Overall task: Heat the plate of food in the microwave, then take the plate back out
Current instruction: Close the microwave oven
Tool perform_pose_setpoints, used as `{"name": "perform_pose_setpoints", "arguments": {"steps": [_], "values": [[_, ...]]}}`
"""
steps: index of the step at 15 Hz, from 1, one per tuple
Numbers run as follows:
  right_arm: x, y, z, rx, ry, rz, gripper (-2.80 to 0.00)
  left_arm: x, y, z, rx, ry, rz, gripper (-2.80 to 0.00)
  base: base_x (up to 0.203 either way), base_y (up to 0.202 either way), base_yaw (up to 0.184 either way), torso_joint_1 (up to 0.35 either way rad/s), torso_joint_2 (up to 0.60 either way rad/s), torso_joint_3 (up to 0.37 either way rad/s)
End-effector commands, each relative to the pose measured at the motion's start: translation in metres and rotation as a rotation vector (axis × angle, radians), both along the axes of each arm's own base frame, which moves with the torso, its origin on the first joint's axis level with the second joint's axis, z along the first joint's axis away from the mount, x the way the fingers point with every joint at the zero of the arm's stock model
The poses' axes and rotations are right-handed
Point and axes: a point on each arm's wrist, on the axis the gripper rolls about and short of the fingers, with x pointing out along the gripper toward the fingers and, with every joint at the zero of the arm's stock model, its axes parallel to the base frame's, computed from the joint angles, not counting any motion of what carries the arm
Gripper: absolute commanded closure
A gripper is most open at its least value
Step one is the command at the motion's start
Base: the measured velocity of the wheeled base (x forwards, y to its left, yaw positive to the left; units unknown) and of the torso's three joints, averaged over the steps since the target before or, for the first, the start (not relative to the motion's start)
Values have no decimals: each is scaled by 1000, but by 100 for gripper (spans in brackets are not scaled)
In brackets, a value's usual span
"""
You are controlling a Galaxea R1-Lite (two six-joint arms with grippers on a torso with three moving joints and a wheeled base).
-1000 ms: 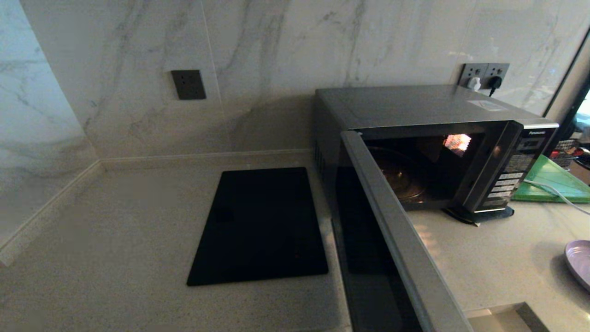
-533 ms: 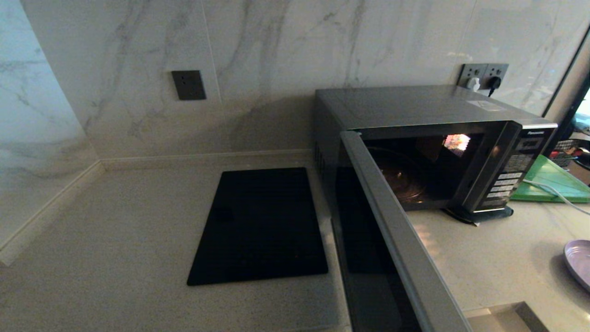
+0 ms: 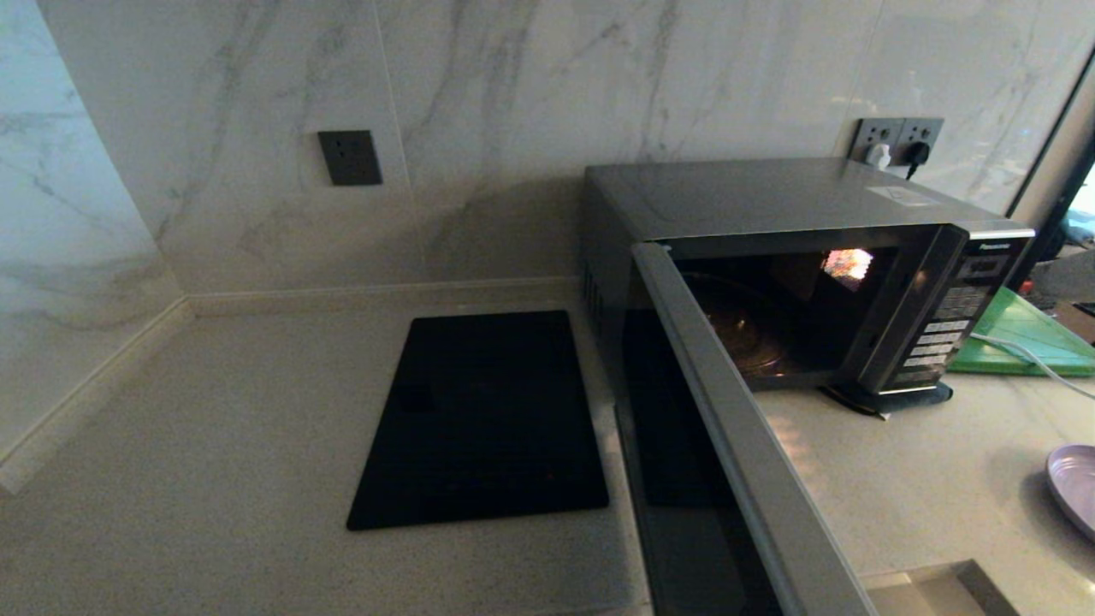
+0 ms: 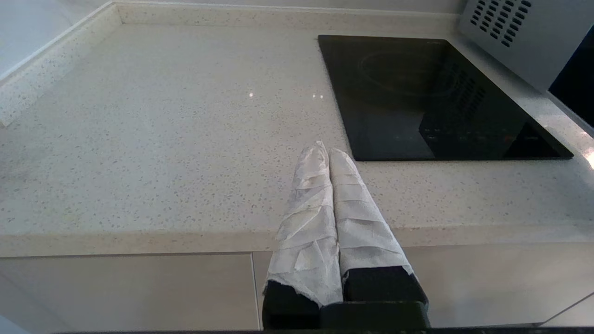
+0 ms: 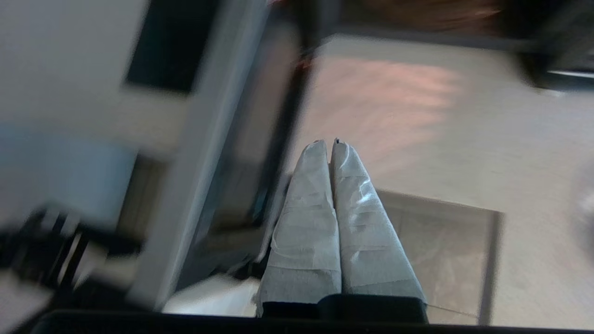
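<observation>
Microwave door open, plate not yet loaded.
Left gripper (image 4: 328,153) parked, clenched empty over tabletop (image 4: 162,139); microwave (image 3: 796,257) unchanged, door (image 3: 727,445) wide, cavity empty; right gripper (image 5: 328,144) has just clenched empty beside door; plate (image 3: 1076,492) at tabletop's right edge.

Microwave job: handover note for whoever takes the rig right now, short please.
Left gripper: shut, empty, parked over the near edge of the counter, beside the black cooktop.
Right gripper: shut, empty, above the counter close to the open door; just in the head view at its right edge.
Microwave: door swung wide open, light on inside, turntable bare.
Plate: on the counter at the far right, only its edge in the head view; food can't be seen.
Done: door opened.
Left: plate in, door shut, heat, reopen, plate back out.
</observation>
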Motion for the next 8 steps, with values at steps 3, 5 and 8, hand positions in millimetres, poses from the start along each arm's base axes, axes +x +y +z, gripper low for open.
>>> {"name": "perform_pose_setpoints", "arguments": {"steps": [3,5,8], "values": [[-11,49,-18,-95,89,216,0,0,0,0,-1,1,1,0,0,0,0,0,0,0],[-13,69,-27,-152,111,278,0,0,0,0,-1,1,1,0,0,0,0,0,0,0],[-10,96,-40,-221,131,330,0,0,0,0,-1,1,1,0,0,0,0,0,0,0]]}}
